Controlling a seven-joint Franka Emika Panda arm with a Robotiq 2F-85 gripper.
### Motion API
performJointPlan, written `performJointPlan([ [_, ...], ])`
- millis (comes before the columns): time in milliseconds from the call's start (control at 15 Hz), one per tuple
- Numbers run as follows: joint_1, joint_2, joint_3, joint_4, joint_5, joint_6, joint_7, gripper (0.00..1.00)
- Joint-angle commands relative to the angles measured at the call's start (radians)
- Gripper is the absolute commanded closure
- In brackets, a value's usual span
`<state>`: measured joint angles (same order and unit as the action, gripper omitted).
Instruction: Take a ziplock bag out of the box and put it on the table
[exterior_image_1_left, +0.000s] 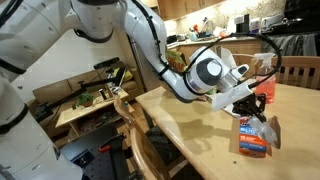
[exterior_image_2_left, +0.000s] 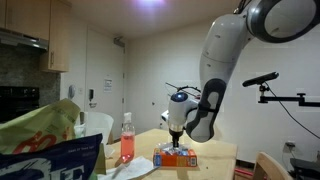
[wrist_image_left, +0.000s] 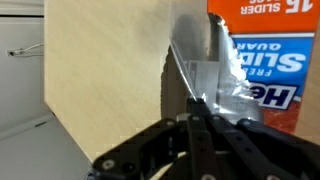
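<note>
**Tool.** In the wrist view the gripper (wrist_image_left: 196, 108) has its fingertips drawn together with no gap visible. They appear to pinch a fold of the ziplock bag (wrist_image_left: 208, 70).

**Location.** The bag is partly out of the box (wrist_image_left: 268, 50), and its clear film runs from the box's ragged opening up to the fingertips. The box lies flat on the table (wrist_image_left: 105, 70), well in from the worktop edge that crosses the wrist view. In an exterior view the box (exterior_image_1_left: 254, 142) sits just below the tool, with film bunched above it.

**Handling (judgement).**
- The bag is thin, limp film that is very light and slippery, so it will drape and cling rather than keep its shape.
- A hold on the stiffer slider rim would be more secure than a hold on bare film.
- The carton is also light and may lift along with the bag.

**Markings.** The box panel reads "15 SLIDER", "QUAR", "FREE", "SLID" and "He". Each is cut off by the picture edge or covered by film, so the brand is not fully legible.
</note>
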<state>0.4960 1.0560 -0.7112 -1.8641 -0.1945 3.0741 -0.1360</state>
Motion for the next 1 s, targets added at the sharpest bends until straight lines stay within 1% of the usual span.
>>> performJointPlan([
  [0, 0.060, -0.034, -0.068, -0.110, -0.032, 0.125, 0.065, 1.00],
  [200, 0.118, -0.018, -0.128, -0.180, 0.015, 0.234, 0.057, 1.00],
  [467, 0.176, 0.002, -0.171, -0.265, 0.111, 0.335, 0.034, 1.00],
  [733, 0.181, -0.007, -0.157, -0.302, 0.187, 0.352, 0.016, 1.00],
  [867, 0.200, -0.017, -0.172, -0.326, 0.215, 0.354, 0.016, 1.00],
  [933, 0.221, -0.011, -0.190, -0.337, 0.238, 0.351, 0.019, 1.00],
])
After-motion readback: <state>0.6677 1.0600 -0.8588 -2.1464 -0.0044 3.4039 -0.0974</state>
